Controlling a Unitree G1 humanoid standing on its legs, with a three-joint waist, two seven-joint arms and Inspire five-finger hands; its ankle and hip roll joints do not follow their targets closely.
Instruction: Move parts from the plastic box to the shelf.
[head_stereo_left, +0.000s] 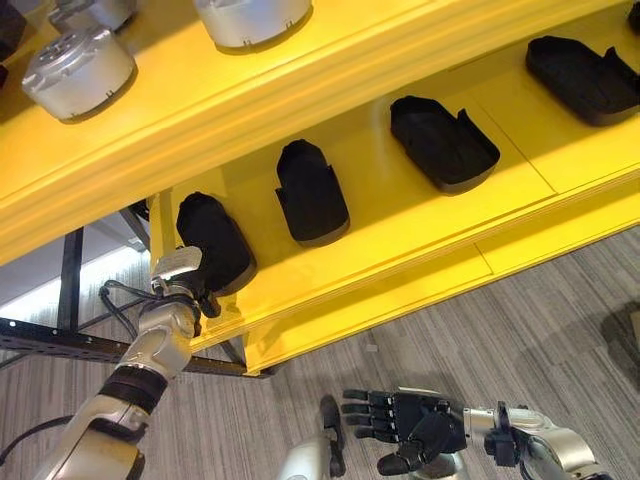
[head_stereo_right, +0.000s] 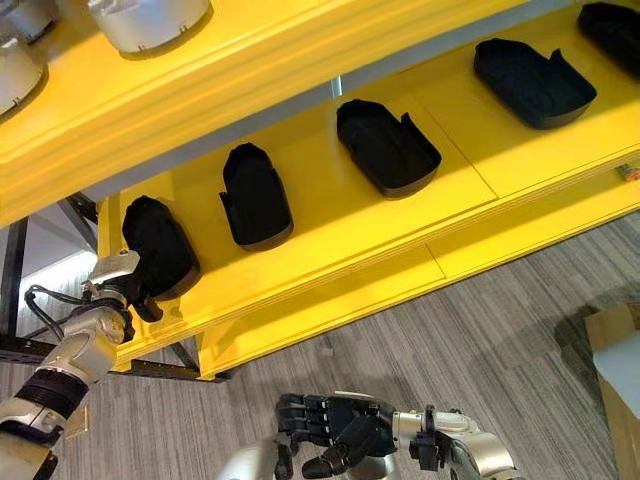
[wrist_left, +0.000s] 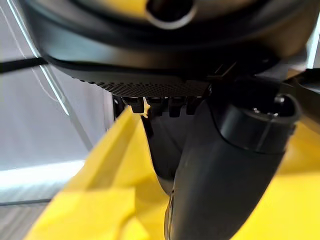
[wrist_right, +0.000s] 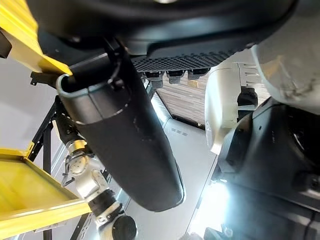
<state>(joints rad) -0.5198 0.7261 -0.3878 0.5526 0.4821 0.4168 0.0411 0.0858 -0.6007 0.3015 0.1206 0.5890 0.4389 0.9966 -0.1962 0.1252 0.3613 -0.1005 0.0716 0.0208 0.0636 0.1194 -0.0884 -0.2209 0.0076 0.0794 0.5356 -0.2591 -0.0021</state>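
The left hand (head_stereo_left: 188, 283) meets a black part (head_stereo_left: 215, 240) at the shelf (head_stereo_left: 420, 250) end, grip unclear; seat it flat before letting go.

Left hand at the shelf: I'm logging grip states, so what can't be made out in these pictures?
- Left hand: its fingers are hidden behind the leftmost black part in the eye views, so grip is unreadable.
- Left wrist view: the thumb blocks the contact area.
- Some silver parts on the upper shelf: cut off by the top edge.
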